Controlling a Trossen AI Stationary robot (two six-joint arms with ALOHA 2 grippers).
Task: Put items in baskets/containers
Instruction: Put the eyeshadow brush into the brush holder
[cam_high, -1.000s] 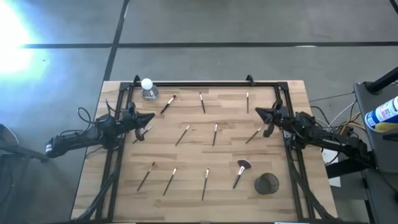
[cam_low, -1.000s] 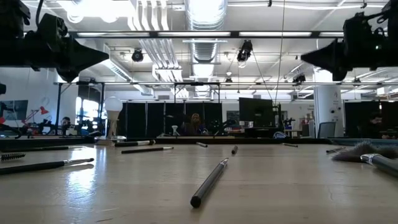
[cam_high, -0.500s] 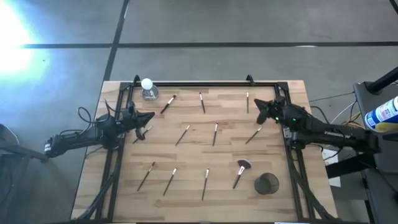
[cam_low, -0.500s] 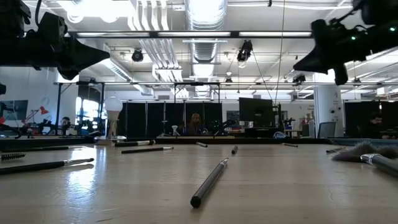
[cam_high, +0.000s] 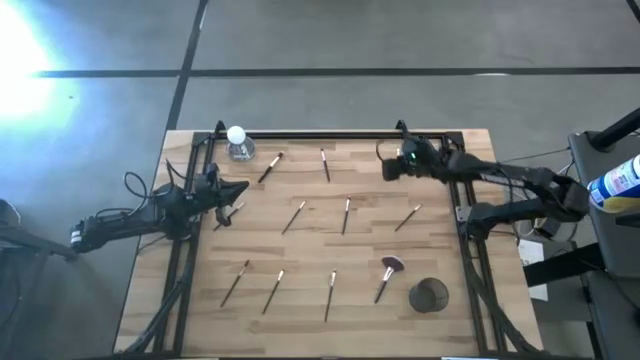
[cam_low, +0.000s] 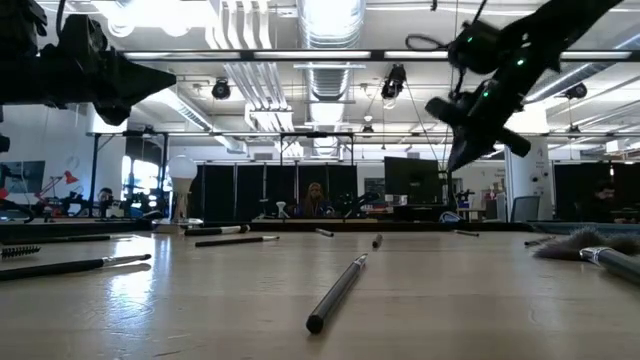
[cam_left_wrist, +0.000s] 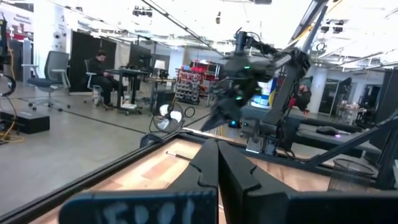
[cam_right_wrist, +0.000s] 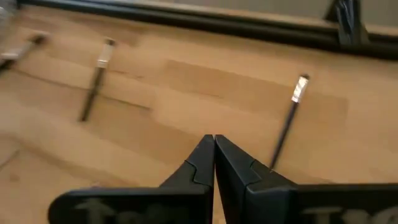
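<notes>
Dark right pincer (cam_high: 388, 168) closed, empty, above brush (cam_high: 398, 162); left pincer (cam_high: 240, 187) closed.

Brushes (cam_high: 346, 215) scattered flat across surface (cam_high: 300, 255); cup (cam_high: 429, 295) upright at front right, just beside fan brush (cam_high: 386, 277); bottle (cam_high: 238, 143) at rear left.

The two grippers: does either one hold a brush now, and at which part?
Nothing is held. The right gripper is shut and empty above the table near a brush; the left gripper waits shut at the left side.
</notes>
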